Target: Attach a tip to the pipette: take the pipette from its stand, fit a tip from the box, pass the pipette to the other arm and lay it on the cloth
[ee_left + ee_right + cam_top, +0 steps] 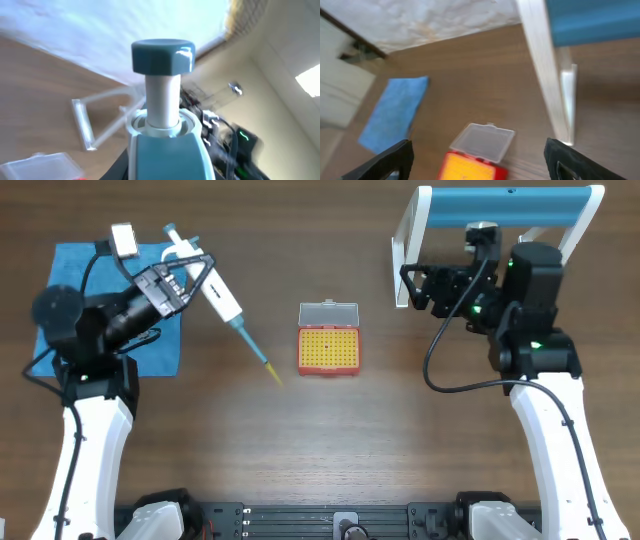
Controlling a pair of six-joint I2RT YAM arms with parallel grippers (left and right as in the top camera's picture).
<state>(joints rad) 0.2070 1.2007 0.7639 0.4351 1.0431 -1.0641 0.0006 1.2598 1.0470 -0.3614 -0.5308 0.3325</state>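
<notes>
Top view: the left gripper pinches the pipette at the three o'clock edge of the cloth, its tip (already fitted) slanting toward five o'clock, likely for laying down. The right gripper hangs spread, empty.

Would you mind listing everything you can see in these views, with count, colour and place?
table: one, brown wood, beneath everything
cloth: one, blue, flat on the table's left side
tip box: one, red, filled with yellow tips, middle of the table, clear lid open
stand: one, white with a blue top bar, far right of the table
pipette: one, white and teal, slanting between cloth and tip box, yellow tip fitted
left gripper: one, black, shut on the pipette at the cloth's edge
right gripper: one, black, fingers open, beside the stand
</notes>
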